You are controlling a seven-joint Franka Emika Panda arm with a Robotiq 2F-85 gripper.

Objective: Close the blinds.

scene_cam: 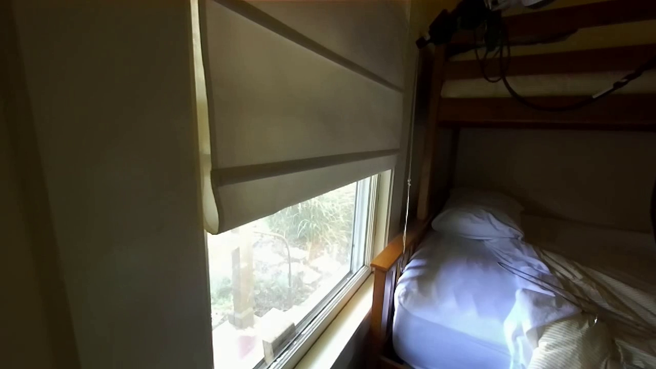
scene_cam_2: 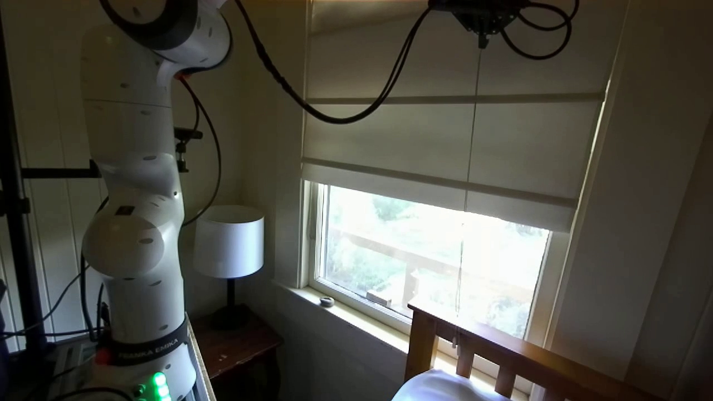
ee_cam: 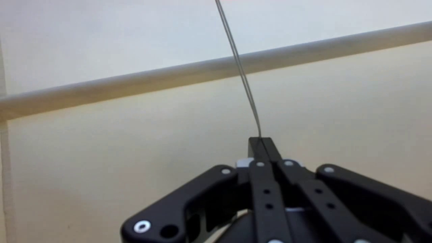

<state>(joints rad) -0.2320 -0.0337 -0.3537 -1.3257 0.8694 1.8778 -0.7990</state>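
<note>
Table: made of dark reddish wood, placed in the corner, carrying a lamp with white shade and dark foot.
Sill: lit by daylight, bearing a small round object, too small to name with certainty.
Room: rather dim, with pale walls; bright at the window, with greenery outside.
Blinds: hanging before the upper part of the window in both exterior views; of cream fabric, crossed by horizontal folds, with the bottom hem well above the sill.
Bunk bed: wooden, just beside the window; to be seen with upper rails and lower pillow together in an exterior view only.
Arm: white; to be seen down to the base, with green light, in an exterior view only.
Hand: clenched on the cord, with fingertips pressed together, in front of the blinds; to be judged clearly from the wrist view only.
Cord: coming double from above in the wrist view; in both exterior views, hanging below the hand as far as the bed end.
</note>
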